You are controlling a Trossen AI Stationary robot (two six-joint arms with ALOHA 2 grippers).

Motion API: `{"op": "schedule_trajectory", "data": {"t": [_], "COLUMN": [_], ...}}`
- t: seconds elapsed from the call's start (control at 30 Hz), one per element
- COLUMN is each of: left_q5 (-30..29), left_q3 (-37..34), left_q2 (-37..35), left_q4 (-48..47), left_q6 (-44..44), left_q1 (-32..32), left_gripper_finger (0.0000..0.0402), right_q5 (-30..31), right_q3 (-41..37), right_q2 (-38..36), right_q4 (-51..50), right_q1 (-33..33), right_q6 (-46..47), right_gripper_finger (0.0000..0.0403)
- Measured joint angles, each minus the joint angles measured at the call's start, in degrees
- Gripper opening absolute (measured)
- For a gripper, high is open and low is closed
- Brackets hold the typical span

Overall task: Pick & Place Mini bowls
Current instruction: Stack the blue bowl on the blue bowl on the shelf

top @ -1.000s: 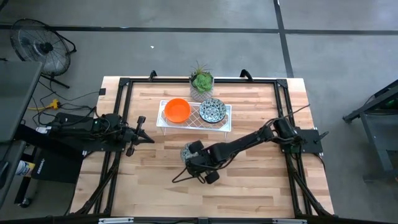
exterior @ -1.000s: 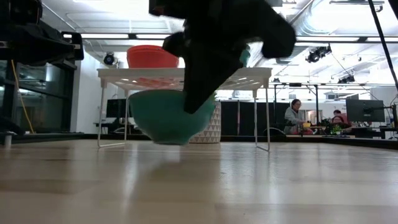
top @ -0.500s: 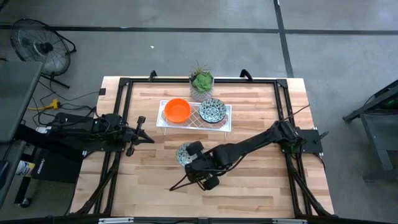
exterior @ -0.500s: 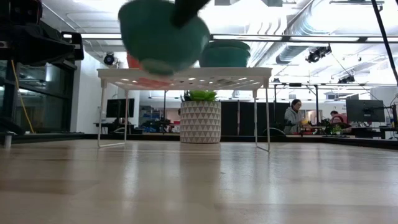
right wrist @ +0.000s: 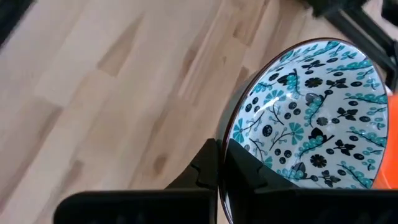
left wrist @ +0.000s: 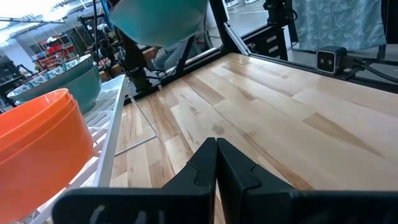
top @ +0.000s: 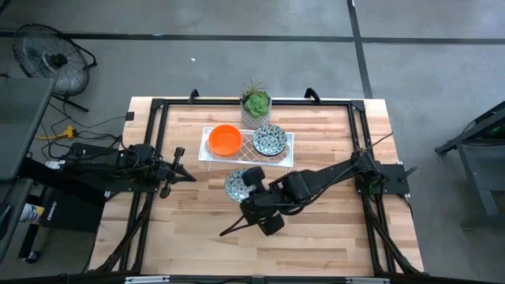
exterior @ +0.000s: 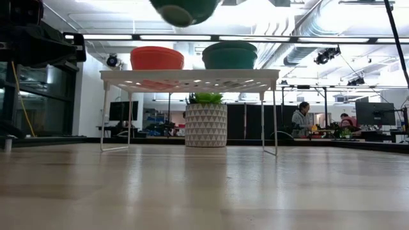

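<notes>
I've got the right gripper (top: 246,183) clamped on the rim of a patterned bowl (top: 235,184), and over the last second it has gone from just above the table in front of the rack (top: 207,157) to well above it; from table height only its teal underside (exterior: 185,9) shows, higher than the rack's top. From above, the bowl has also drifted in toward the rack's near edge. On the rack sit an orange bowl (top: 225,139) and a second patterned bowl (top: 269,140), with the plant (top: 256,103) behind. I judge the lift is done and the carry is under way; the set-down remains. The left gripper (top: 180,167), fingers together, waits beside the rack's orange end.
</notes>
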Motion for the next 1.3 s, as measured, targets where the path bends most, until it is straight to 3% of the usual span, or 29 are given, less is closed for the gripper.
{"op": "schedule_trajectory", "data": {"t": [0.23,0.57,1.07,1.3], "left_q5": [0.0,-0.1,-0.2,-0.2], "left_q3": [0.0,0.0,0.0,0.0], "left_q2": [0.0,0.0,0.0,0.0], "left_q4": [0.0,0.0,0.0,0.0], "left_q6": [0.0,0.0,0.0,0.0], "left_q1": [0.0,0.0,0.0,0.0], "left_gripper_finger": [0.0000,0.0000,0.0000,0.0000], "right_q5": [4.0,6.9,10.6,5.5], "right_q3": [0.1,1.7,1.7,1.7], "right_q2": [-1.5,-2.4,-4.9,-5.3], "right_q4": [-7.2,-9.7,-13.7,-16.8], "right_q1": [-1.5,-3.5,-10.5,-14.3], "right_q6": [0.7,-0.3,5.9,8.0], "right_gripper_finger": [0.0001,0.0001,0.0001,0.0001]}}
